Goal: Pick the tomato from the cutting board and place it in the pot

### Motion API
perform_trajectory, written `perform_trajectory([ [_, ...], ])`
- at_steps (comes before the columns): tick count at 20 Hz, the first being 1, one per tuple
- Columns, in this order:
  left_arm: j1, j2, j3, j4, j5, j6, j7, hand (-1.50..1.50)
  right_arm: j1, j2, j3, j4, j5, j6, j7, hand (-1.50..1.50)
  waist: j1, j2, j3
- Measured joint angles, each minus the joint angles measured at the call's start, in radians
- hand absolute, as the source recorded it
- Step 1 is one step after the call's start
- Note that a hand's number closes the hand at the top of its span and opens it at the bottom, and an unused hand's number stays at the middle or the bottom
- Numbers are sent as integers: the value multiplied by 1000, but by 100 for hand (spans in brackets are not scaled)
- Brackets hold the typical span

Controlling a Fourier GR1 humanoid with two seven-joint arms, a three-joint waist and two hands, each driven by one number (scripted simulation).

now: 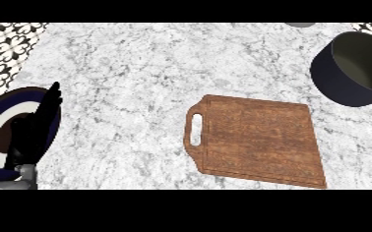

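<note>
Head view: bare wooden cutting board (258,140)

Cutting board (258,140): brown wood, grained, matt. Counter (145,69): grey-white marbled stone. Pot (349,71): dark, matt.

A bare cutting board (258,140) lies mid-counter, dark pot (349,71) far right, left hand (33,128) resting left.

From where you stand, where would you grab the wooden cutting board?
Probably by its slotted handle end, the short left side. The cutting board lies flat on the counter, so that handle gives fingers something to hook. Come from the left, where the left hand rests open.
</note>
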Motion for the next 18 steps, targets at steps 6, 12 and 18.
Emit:
perform_trajectory([
  [6, -1, -2, 1, -8, 0, -12, 0, 0, -51, -17, -95, 184, -79, -13, -117, -150, 11, 5, 2],
  [12, -8, -13, -4, 0, -12, -13, -12, 0, -86, -17, -164, 282, -141, -12, -220, -150, 16, 8, 3],
  [18, 3, -13, 5, -5, -9, -17, -14, 0, -105, -2, -267, 273, -247, -73, -369, -150, 11, 5, 4],
])
